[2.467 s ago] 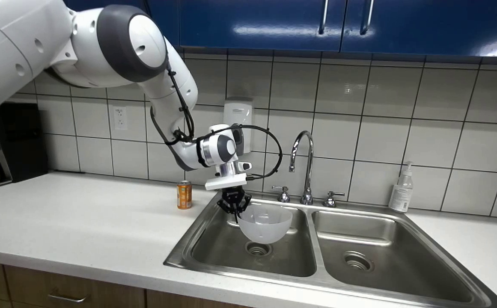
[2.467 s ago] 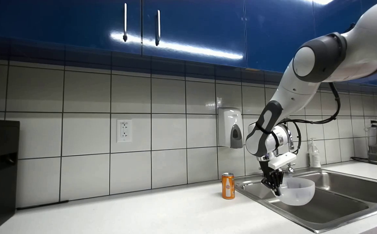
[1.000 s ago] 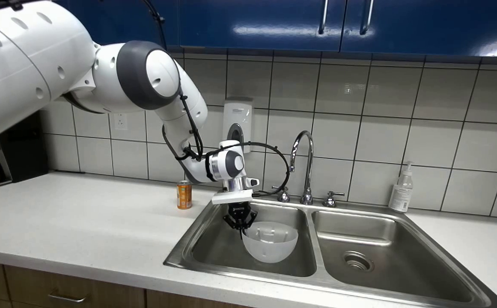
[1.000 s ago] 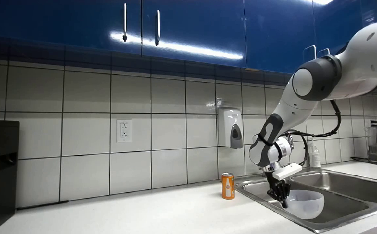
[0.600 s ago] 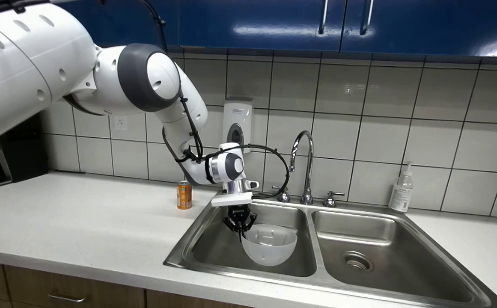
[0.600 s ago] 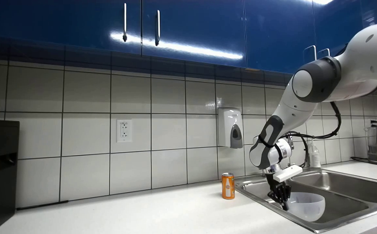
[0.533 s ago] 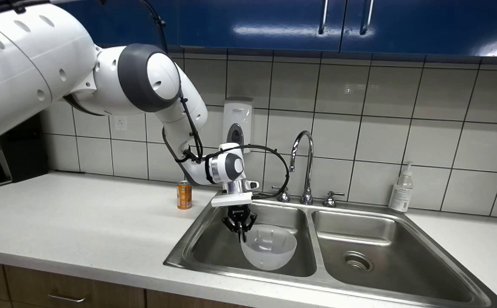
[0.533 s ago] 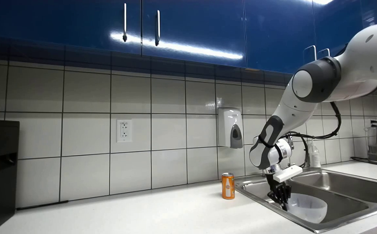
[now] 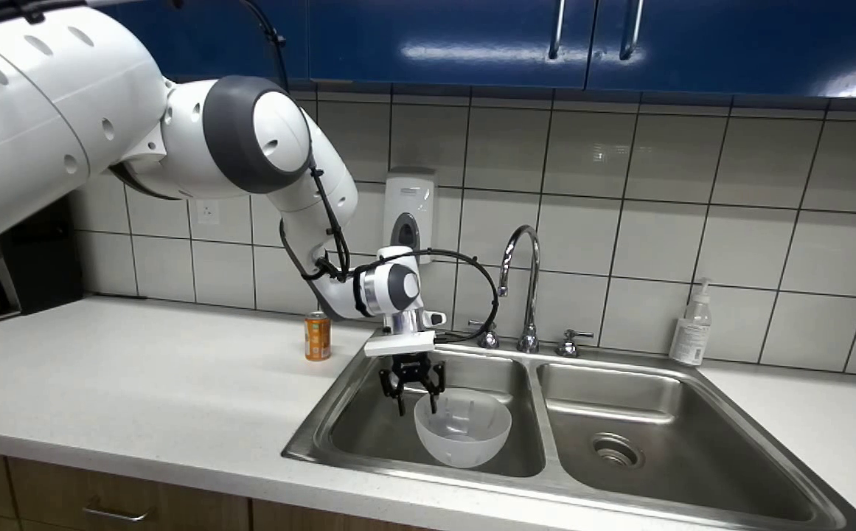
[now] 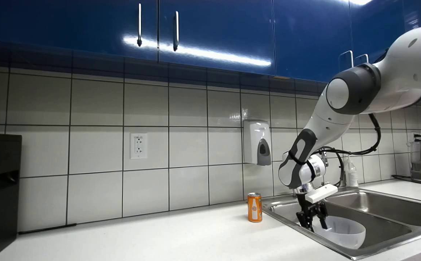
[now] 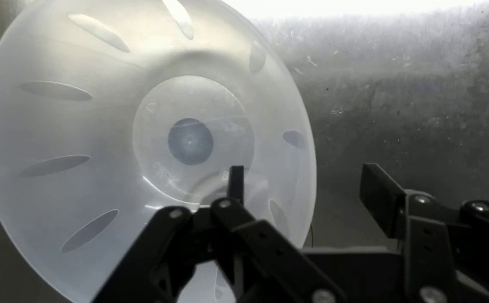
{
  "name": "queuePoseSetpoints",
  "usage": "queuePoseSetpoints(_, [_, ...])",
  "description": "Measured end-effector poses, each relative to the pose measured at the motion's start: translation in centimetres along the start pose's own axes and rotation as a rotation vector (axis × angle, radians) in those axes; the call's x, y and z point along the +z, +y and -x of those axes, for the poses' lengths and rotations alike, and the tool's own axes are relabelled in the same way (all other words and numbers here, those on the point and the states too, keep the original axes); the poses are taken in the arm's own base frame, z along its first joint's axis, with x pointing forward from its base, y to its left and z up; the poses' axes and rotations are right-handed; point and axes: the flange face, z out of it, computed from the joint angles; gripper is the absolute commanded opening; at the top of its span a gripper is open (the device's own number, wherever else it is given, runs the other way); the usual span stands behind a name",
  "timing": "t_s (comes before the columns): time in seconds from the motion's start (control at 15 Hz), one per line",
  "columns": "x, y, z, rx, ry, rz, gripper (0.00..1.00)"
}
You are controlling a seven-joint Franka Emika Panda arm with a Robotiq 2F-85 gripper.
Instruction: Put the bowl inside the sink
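Observation:
The translucent white bowl (image 9: 463, 446) rests, mouth up, in the basin of the steel sink (image 9: 678, 472) nearer the orange can. My black gripper (image 9: 417, 410) is open above the bowl's can-side rim. In the wrist view the gripper (image 11: 302, 172) straddles that rim: one finger (image 11: 236, 185) hangs over the bowl's inside, the opposite finger (image 11: 379, 195) over bare basin. Neither finger appears to press on the wall. An exterior view shows the bowl (image 10: 346, 237) low in the basin, partly behind the fingers and the sink's near edge.
An orange can (image 9: 317, 336) stands on the counter (image 9: 177, 383) beside the sink. Behind the basins rise the faucet (image 9: 531, 287) and its two handles. A soap bottle (image 9: 691, 328) sits at the back corner, and a wall dispenser (image 10: 257, 142) hangs close to the arm.
The arm came down with the bowl into the basin, then stopped. The fingers, shut on the rim before, have spread apart. The bowl has dropped slightly and settled away from them.

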Motion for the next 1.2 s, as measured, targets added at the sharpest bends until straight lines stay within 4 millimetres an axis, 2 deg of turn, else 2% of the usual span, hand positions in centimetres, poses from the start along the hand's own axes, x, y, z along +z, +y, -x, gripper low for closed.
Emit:
queuePoseSetpoints(0.27, [-1.5,0.7,-0.1,-0.008,0.003,0.002,1.0])
queuePoseSetpoints(0.73, [-7.5,3.7,0.7,0.022,0.041,0.009,1.0])
queuePoseSetpoints(1.0, [-10.7,4.4,2.8,0.037,0.054,0.002,1.0])
queuePoseSetpoints(1.2, [-13.1,4.1,5.6,0.053,0.051,-0.014,1.0])
